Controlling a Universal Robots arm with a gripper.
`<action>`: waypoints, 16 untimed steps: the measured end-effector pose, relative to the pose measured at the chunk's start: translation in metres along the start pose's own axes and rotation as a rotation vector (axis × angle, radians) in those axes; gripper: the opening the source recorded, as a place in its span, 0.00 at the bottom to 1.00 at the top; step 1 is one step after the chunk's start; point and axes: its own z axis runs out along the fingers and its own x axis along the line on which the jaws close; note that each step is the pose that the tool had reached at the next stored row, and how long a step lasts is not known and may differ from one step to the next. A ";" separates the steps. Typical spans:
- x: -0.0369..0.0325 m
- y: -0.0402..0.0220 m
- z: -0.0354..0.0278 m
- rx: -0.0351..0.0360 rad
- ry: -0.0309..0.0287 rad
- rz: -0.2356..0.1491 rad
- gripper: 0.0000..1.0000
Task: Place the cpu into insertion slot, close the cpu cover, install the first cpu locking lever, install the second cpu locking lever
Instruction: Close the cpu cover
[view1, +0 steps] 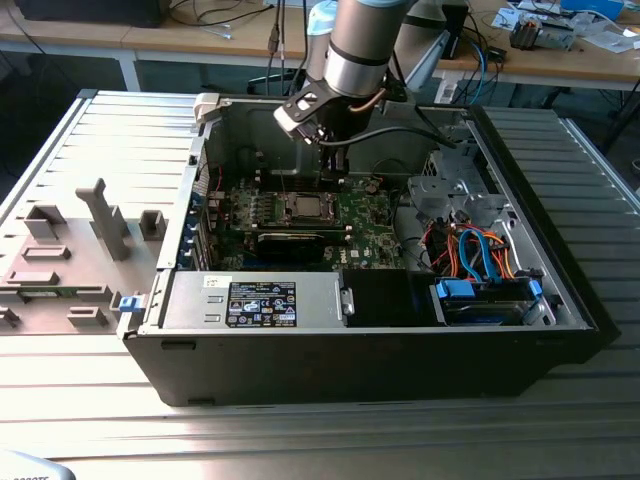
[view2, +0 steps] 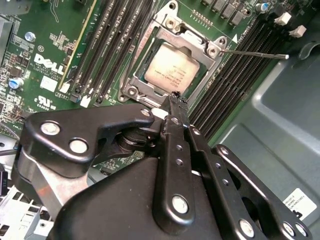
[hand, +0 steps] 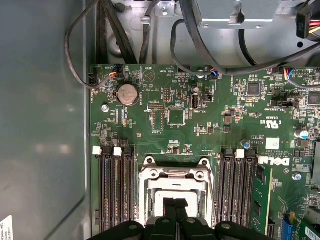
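The cpu (view2: 172, 70) lies flat in the insertion slot (view2: 131, 91) on the green motherboard (view2: 50, 60). The cpu cover (view2: 197, 42) is down over it, and the chip's silver top shows through the window. One thin wire locking lever (view2: 255, 54) sticks out sideways from a corner of the slot. Another wire lever (view2: 131, 55) runs along the slot's opposite side. My gripper (view2: 175, 97) is shut and empty, its tips just above the slot's edge. In the first wrist view the fingertips (hand: 170, 204) overlap the cover (hand: 172, 175). The exterior view shows the gripper (view1: 335, 170) over the slot (view1: 305, 207).
Long black memory slots (hand: 114, 190) flank the socket on both sides. The motherboard sits inside an open metal computer case (view1: 520, 300). Black cables (hand: 200, 50) loop near the case's drive bay. A power supply (view1: 260, 300) and blue and orange cables (view1: 480, 250) fill the case's near side.
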 end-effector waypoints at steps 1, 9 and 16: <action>0.0000 -0.0005 0.0001 0.0000 0.0000 0.000 0.11; -0.0001 -0.0062 0.0007 0.0000 0.0000 0.000 0.11; -0.0001 -0.0115 0.0014 -0.0001 0.0000 0.000 0.11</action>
